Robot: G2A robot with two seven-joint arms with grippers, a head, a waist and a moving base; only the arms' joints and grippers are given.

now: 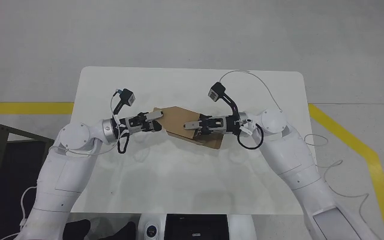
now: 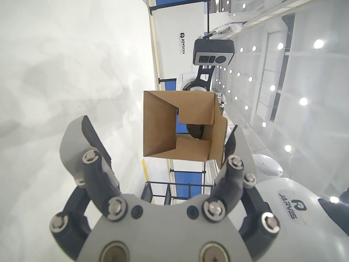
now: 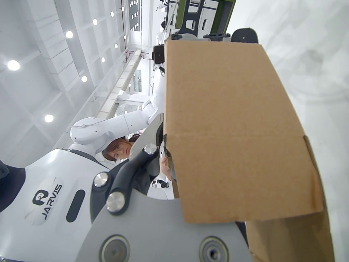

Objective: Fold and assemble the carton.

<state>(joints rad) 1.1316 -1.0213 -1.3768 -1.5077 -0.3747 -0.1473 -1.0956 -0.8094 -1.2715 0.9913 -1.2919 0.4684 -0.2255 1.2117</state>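
The brown cardboard carton (image 1: 183,122) is at the table's middle, between my two arms. In the left wrist view the carton (image 2: 161,126) shows as an open square tube seen end-on, with inner flaps partly folded. My left gripper (image 1: 155,122) is open at that open end. One of its fingers (image 2: 235,145) stands beside a side flap, the other finger (image 2: 87,137) is well clear. My right gripper (image 1: 192,125) lies over the carton's other end, shut on a wall. One finger (image 3: 150,137) shows beside the carton (image 3: 231,126); the other is hidden behind cardboard.
The white table (image 1: 270,180) has free room on all sides of the carton. A thin cable (image 1: 264,81) loops above the right arm. Yellow floor tape (image 1: 36,108) runs beside the table.
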